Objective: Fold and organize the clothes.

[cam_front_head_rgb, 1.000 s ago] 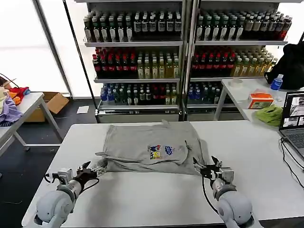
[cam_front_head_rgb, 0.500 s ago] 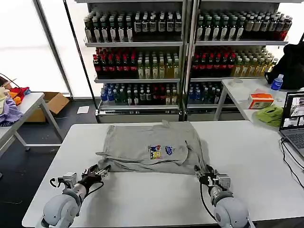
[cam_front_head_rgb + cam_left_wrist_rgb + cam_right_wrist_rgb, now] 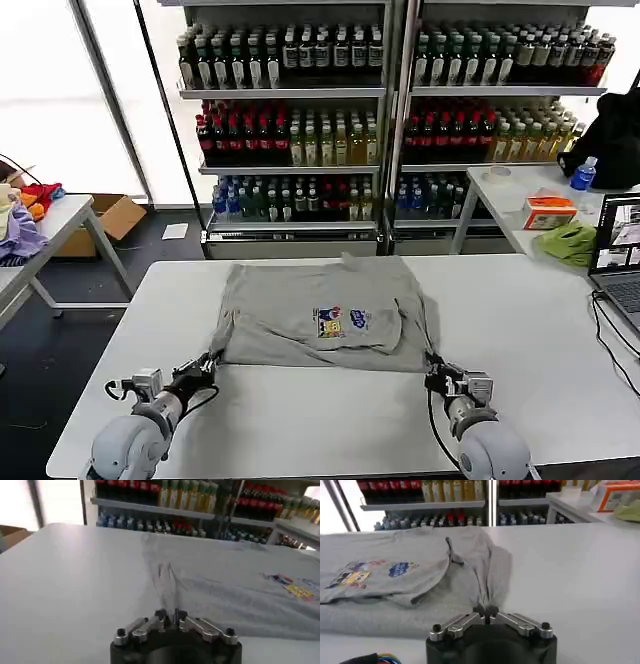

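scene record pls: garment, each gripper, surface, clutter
garment: grey shirt, print facing up, partly folded, lying on the table
left gripper: shut on the shirt's near left corner, low over the table
right gripper: shut on the shirt's near right corner, low over the table
surface: white table
clutter: laptop at the right edge

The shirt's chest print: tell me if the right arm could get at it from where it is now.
Probably yes. The right gripper is shut on the shirt at its near right corner; the chest print faces up, uncovered, with nothing between. It would have to release the corner first.
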Robot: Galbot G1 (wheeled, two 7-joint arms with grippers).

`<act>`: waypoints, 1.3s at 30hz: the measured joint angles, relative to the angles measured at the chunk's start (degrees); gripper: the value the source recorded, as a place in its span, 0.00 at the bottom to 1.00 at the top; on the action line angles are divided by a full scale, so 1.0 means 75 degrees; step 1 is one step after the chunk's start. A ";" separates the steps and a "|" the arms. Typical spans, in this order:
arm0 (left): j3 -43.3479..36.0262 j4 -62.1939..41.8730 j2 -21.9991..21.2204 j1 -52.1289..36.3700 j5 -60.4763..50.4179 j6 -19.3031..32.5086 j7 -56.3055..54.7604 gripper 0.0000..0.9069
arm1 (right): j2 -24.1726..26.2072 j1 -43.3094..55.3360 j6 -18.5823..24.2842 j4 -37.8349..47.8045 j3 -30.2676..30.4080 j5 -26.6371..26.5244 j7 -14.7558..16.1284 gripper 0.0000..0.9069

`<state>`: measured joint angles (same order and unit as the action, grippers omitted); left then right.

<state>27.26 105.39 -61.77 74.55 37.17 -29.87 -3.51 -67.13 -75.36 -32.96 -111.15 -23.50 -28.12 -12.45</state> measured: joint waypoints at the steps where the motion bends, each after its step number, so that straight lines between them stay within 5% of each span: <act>1: 0.0042 0.0077 -0.0010 0.0093 -0.0007 -0.0012 -0.0006 0.01 | 0.0045 -0.0074 -0.0010 -0.0076 -0.0034 -0.0022 0.0032 0.00; 33: 0.1673 0.3035 -0.0560 0.3988 -0.0853 -0.0403 0.0187 0.01 | 0.0295 -0.3141 0.0149 -0.2220 -0.0896 0.0201 0.0372 0.00; 34: 0.1703 0.3071 -0.0559 0.4024 -0.0859 -0.0406 0.0202 0.10 | 0.0293 -0.3164 0.0140 -0.2249 -0.0899 0.0221 0.0373 0.58; 35: 0.1732 0.3106 -0.0563 0.4061 -0.0872 -0.0410 0.0217 0.27 | 0.0293 -0.3182 0.0133 -0.2278 -0.0905 0.0240 0.0374 1.00; 36: 0.1755 0.3140 -0.0572 0.4093 -0.0882 -0.0411 0.0224 0.82 | 0.0295 -0.3205 0.0133 -0.2314 -0.0919 0.0251 0.0372 1.00; 37: 0.1772 0.3173 -0.0585 0.4124 -0.0888 -0.0413 0.0231 1.00 | 0.0299 -0.3235 0.0133 -0.2345 -0.0928 0.0254 0.0372 1.00; 39: 0.1816 0.3224 -0.0607 0.4172 -0.0901 -0.0416 0.0240 1.00 | 0.0304 -0.3290 0.0135 -0.2391 -0.0958 0.0264 0.0374 1.00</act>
<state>40.88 129.57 -66.32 105.84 30.41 -32.99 -1.71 -64.85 -100.03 -31.94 -129.08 -30.69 -26.14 -9.64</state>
